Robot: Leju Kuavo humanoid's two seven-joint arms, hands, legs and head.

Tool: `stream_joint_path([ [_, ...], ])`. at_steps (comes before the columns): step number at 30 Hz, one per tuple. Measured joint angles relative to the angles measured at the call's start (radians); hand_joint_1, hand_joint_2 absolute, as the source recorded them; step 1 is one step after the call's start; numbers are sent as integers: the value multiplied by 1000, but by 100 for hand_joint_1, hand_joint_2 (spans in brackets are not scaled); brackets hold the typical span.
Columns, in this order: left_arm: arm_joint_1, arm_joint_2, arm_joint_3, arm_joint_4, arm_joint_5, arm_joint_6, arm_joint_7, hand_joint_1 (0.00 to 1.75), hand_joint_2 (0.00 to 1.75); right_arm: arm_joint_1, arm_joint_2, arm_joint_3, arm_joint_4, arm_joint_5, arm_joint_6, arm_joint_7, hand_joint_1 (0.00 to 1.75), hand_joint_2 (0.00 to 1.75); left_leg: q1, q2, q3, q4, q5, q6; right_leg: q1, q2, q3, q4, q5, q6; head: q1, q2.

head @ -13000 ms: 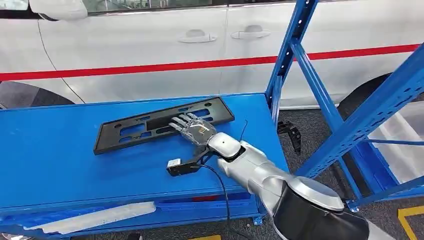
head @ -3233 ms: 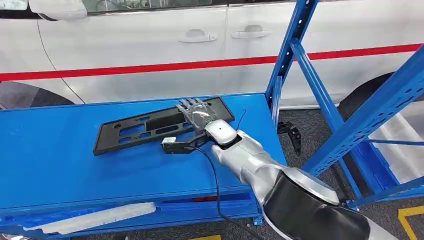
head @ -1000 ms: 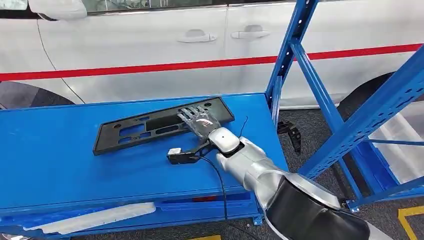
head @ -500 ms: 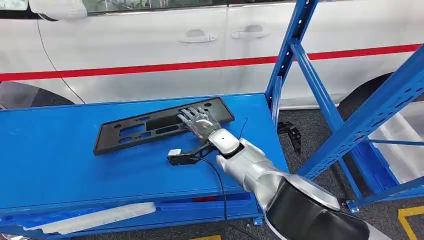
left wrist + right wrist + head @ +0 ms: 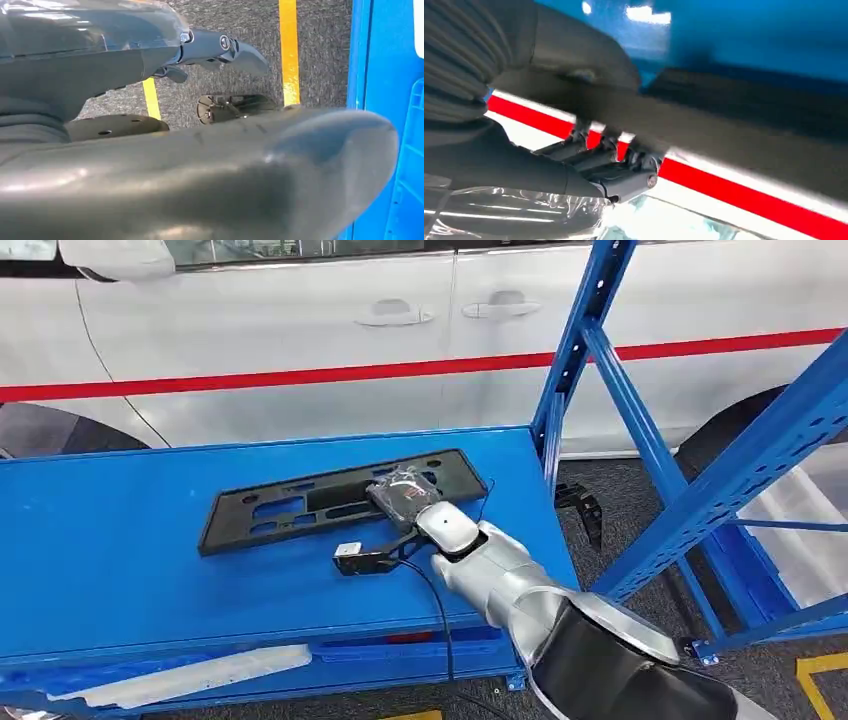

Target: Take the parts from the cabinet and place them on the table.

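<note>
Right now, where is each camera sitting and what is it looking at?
Head view: high on the robot, looking down at the blue table, the black plate and the right hand on it.
Left wrist view: by the hanging left hand, facing the floor.
Right wrist view: behind the right hand, facing the white car.
Head and right wrist views share the hand, plate and car.

A car workshop or assembly hall: a white car (image 5: 400, 330) with a red stripe stands just behind the blue counter (image 5: 100, 550), blue steel racking (image 5: 640, 420) beside it, yellow floor lines (image 5: 289, 50) below.
</note>
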Motion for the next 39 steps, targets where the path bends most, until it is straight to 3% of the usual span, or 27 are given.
stream_joint_path([
  [39, -32, 0, 0, 0, 5, -59, -6, 0, 0, 11, -15, -15, -11, 30, -24, -50, 175, 175, 0, 0, 0, 0, 0, 0, 0, 0, 0, 0, 0, 0, 0, 0],
])
